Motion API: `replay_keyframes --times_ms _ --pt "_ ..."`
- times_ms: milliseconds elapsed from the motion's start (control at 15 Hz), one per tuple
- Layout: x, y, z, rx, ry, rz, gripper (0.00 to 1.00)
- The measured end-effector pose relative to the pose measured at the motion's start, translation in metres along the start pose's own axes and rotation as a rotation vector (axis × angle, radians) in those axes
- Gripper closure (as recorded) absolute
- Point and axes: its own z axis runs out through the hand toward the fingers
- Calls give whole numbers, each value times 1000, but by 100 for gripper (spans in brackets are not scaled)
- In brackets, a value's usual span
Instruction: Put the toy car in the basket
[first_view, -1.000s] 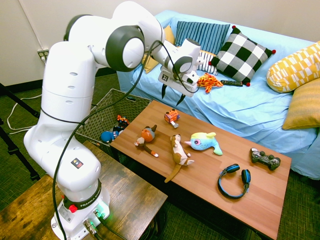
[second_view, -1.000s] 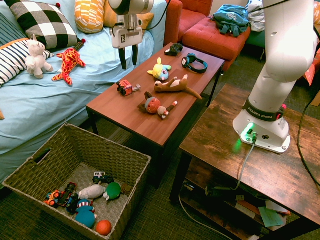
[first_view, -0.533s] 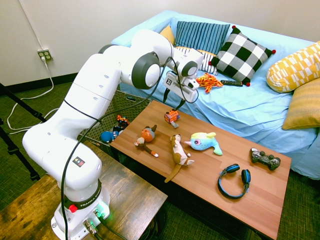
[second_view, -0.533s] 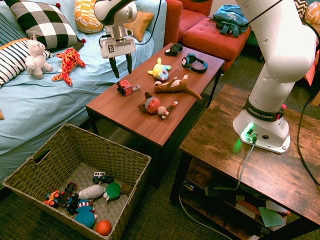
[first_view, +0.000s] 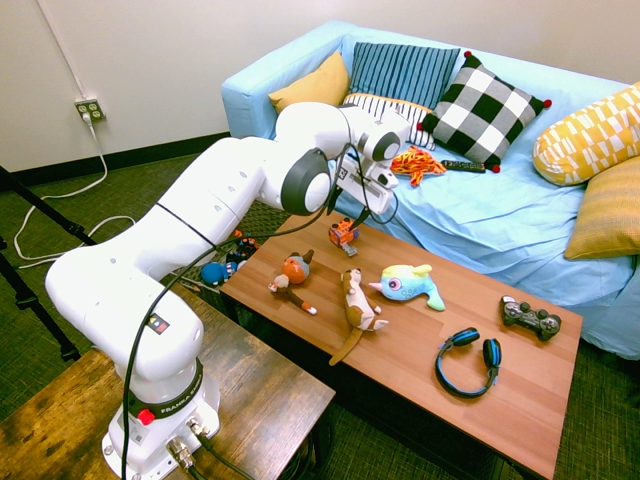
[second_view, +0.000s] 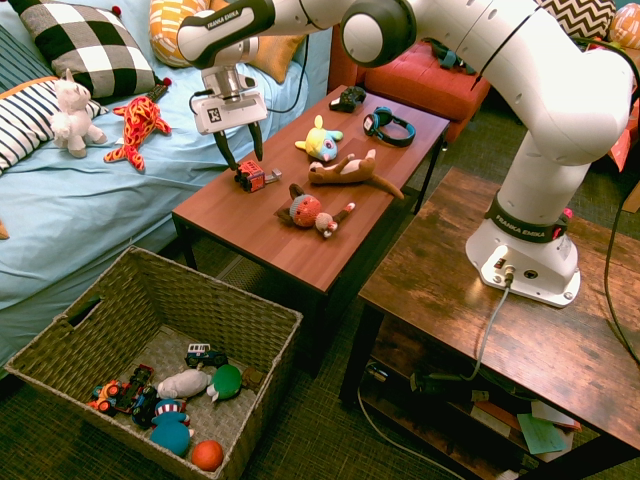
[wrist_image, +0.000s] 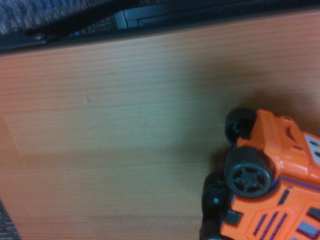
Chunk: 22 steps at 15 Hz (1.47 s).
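Toward the upper middle of the second exterior view, the jaws hang spread wide and empty, angled downward just above the toy car, with one finger on either side of the space over it; whether a fingertip touches the car I cannot tell. The toy car sits on the wooden surface near its sofa-side edge, lying on its side as far as the wrist view shows: orange body and black wheels face the camera at the lower right of that picture. In the first exterior view the car lies just below the white arm's wrist, near the middle of the frame.

Further along the surface, toward the right of the first exterior view, lie a round orange-brown plush bird, a brown and white plush dog, a pastel plush narwhal, blue headphones and a dark game controller.

At the lower left of the second exterior view the basket stands on the green carpet, well apart from the car and below the surface's end. It looks woven rather than wire, and already holds small toys, among them a little car and an orange ball.
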Motion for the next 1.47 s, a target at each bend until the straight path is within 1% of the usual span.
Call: replay_keyframes --times_ms 133,200,333,667,933,1200,1467 --pt "7 -4 12 -20 -17 6 0" --pt "10 -3 16 -30 -25 13 100" --pt "16 -3 19 -34 -19 33 100" --pt "11 -2 9 -46 -5 58 100" --pt "15 -3 19 -53 -12 61 100" --pt "16 -2 18 -51 -14 61 100" --pt "15 -3 4 -32 35 58 100"
